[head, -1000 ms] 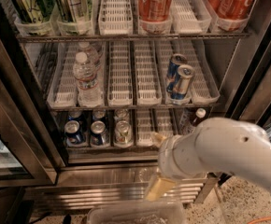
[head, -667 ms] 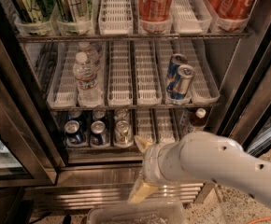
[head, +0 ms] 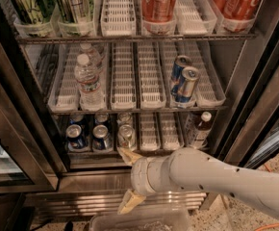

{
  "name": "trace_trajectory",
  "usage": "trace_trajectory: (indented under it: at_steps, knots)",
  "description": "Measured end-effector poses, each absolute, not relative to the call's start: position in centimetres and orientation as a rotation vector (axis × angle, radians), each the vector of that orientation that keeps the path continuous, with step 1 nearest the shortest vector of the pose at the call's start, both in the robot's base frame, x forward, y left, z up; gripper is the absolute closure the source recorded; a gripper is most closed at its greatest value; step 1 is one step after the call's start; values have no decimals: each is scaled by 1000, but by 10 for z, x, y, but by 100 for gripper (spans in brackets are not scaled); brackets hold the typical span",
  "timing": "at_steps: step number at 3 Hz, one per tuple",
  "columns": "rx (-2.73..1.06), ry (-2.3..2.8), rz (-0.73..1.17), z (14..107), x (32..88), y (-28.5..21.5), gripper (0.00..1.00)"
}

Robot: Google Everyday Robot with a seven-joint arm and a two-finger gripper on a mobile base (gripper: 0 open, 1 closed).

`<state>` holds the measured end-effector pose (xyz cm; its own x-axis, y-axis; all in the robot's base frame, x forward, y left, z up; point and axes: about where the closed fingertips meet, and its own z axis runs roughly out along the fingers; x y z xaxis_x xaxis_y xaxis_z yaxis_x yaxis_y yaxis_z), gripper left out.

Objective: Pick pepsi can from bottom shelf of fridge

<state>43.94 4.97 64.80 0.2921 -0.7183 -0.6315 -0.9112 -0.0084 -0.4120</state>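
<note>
The fridge [head: 247,88] stands open in front of me. On the bottom shelf [head: 150,131], two short dark blue pepsi cans [head: 76,137] stand side by side at the front left. A silver can [head: 126,136] stands just right of them, and more cans stand behind. My gripper [head: 128,178] sits at the end of the white arm, below and in front of the shelf's front edge, just under the silver can. Its tan fingers [head: 128,156] are spread apart and hold nothing. It touches no can.
A dark bottle [head: 201,126] stands at the bottom shelf's right. The middle rack holds water bottles [head: 87,78] and slim blue-and-silver cans [head: 183,83]. Red cola cans [head: 159,1] are on the top rack. A clear bin [head: 144,220] lies below the arm. The dark door frame [head: 19,129] is at the left.
The arm has swung left and down. The gripper is now under the silver can, with both fingers in view.
</note>
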Motion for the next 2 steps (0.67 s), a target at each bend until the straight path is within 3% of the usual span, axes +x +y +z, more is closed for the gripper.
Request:
trace_trajectory:
  at_steps: [2]
  knots:
    - [-1746, 1468, 308, 627, 435, 60, 0]
